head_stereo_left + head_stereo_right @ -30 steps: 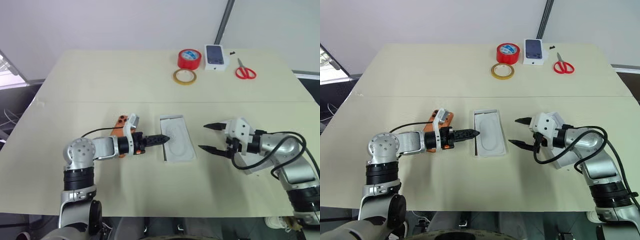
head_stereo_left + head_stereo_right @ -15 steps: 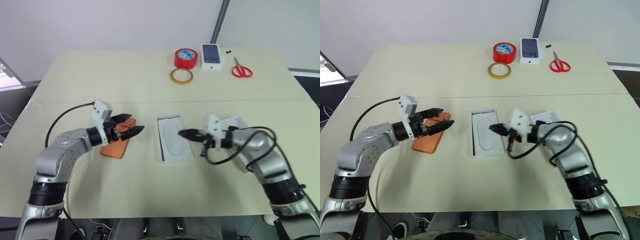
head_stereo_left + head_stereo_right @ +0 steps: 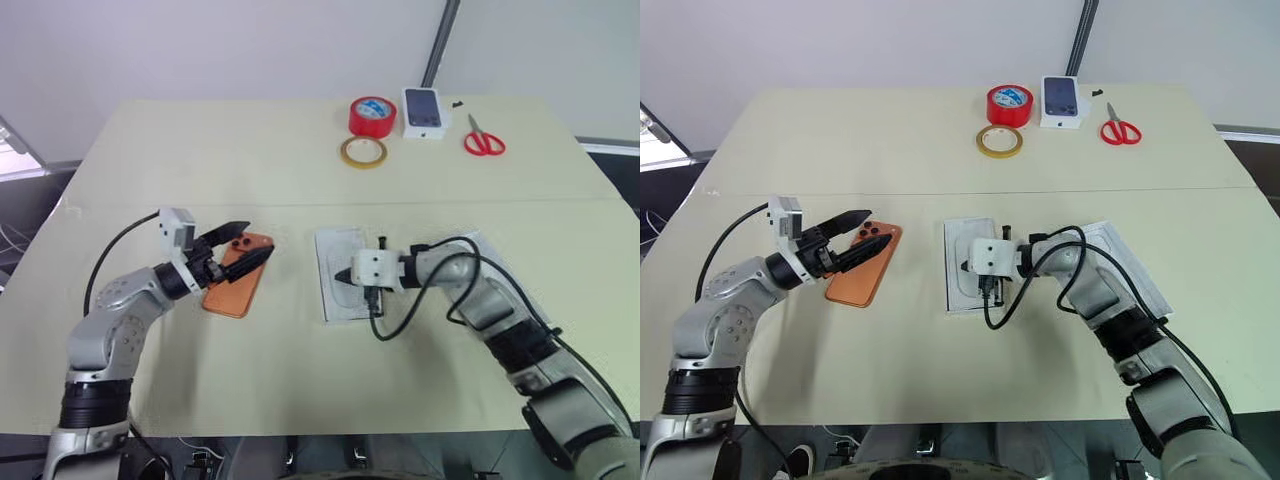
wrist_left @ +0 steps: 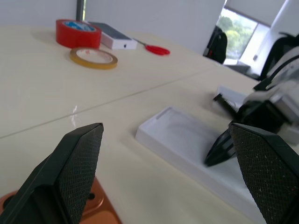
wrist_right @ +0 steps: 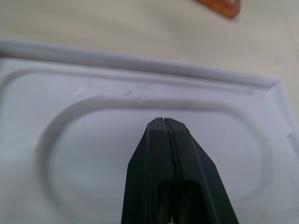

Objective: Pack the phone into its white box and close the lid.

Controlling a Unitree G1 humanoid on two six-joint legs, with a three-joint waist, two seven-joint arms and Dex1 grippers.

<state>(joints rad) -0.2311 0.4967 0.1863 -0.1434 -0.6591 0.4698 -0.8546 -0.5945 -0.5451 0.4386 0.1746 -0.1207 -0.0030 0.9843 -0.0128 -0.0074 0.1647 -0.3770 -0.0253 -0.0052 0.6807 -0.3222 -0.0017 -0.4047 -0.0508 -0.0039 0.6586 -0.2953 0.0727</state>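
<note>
The phone (image 3: 238, 277) lies just under the wide-open left gripper (image 3: 243, 246), pointing away; the pinched-together right gripper (image 3: 342, 275) is over the white box (image 3: 333, 245).

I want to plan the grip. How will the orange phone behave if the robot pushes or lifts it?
The orange phone lies flat on the table, so a push would likely make it slide, not tip. It looks slim and rigid, so it probably will not bend. Its smooth back may be slippery between the fingers.
</note>
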